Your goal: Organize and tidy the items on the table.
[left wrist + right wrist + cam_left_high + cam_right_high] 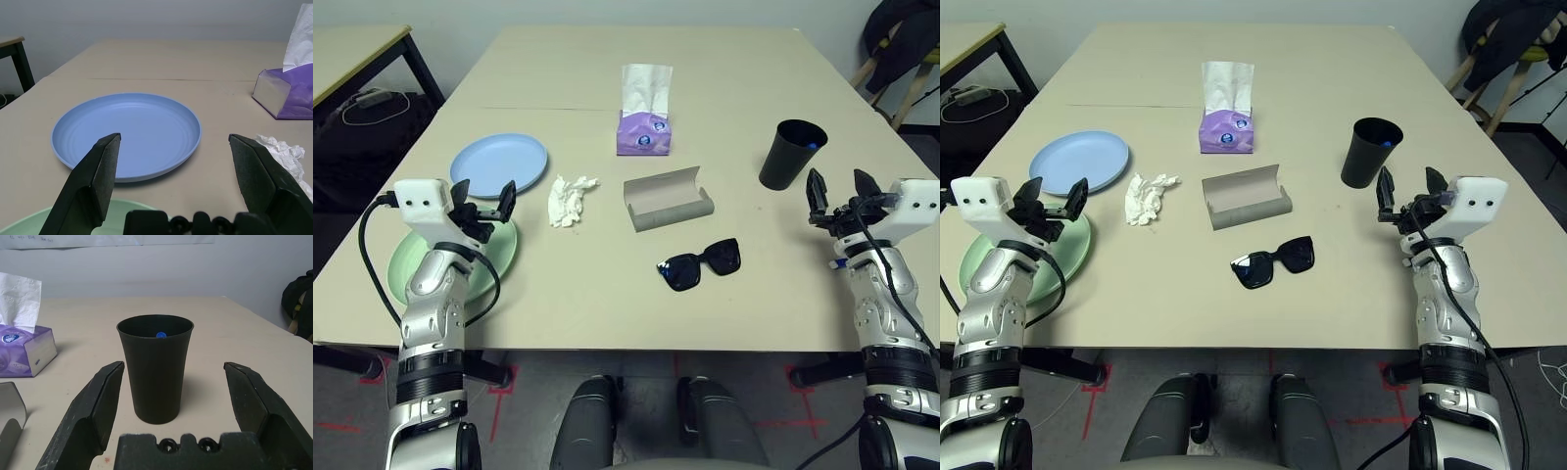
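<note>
Both grippers hover spread wide and empty above the near part of the table (607, 304): the left gripper (482, 202) hangs over the far rim of the pale green plate (411, 259), and the right gripper (840, 192) sits just this side of the black cup (791, 154), its fingers apart with nothing between them. Taking the grey glasses case (668, 199) at the middle of the table as the landmark, it lies open and empty. The black sunglasses (701, 264) rest near it on the robot's side, lenses up and arms folded. The crumpled white tissue (570, 199) lies just to the case's left, and the light blue plate (499, 164) sits farther left beyond the tissue, just beyond the green plate's far edge. The purple tissue box (644, 131) stands behind the case, a white sheet sticking up from its slot. Off to the case's right stands the cup, upright, with the blue tip of a pen (160, 335) showing inside its rim.
</note>
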Robot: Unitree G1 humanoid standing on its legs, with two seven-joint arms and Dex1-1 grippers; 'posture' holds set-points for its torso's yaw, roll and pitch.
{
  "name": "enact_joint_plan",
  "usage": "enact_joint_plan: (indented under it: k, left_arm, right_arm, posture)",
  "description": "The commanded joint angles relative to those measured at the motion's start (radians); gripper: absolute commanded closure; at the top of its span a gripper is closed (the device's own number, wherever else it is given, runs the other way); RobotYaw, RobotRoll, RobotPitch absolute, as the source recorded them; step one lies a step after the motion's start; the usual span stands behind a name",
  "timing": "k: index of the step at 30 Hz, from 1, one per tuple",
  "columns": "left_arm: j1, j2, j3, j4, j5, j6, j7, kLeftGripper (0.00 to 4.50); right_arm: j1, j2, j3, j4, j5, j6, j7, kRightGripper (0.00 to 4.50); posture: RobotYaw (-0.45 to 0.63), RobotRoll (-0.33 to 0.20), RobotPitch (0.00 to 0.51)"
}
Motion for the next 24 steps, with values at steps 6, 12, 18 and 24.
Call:
enact_joint_plan:
  k: [6,12,18,24]
  left_arm:
    - [0.02,-0.017,0.014,0.018,0.01,-0.04,0.035,0.0]
    - [0.002,-0.011,0.003,0.027,0.024,-0.072,0.035,0.0]
    - [-0.025,0.002,-0.012,0.049,0.038,-0.097,0.015,0.0]
    - [-0.026,0.019,-0.02,0.062,0.042,-0.096,-0.013,0.0]
  right_arm:
    - [0.011,-0.016,-0.008,0.015,-0.005,0.028,0.002,0.03]
    - [0.004,-0.024,0.008,0.006,0.008,0.035,0.052,0.03]
    - [-0.013,-0.068,0.061,-0.015,0.033,0.061,0.232,0.03]
    - [-0.019,-0.107,0.104,-0.042,0.091,0.107,0.425,0.03]
  posture:
    - [0.03,0.0,0.084]
    - [0.03,0.0,0.083]
    - [0.03,0.0,0.083]
    - [0.04,0.0,0.084]
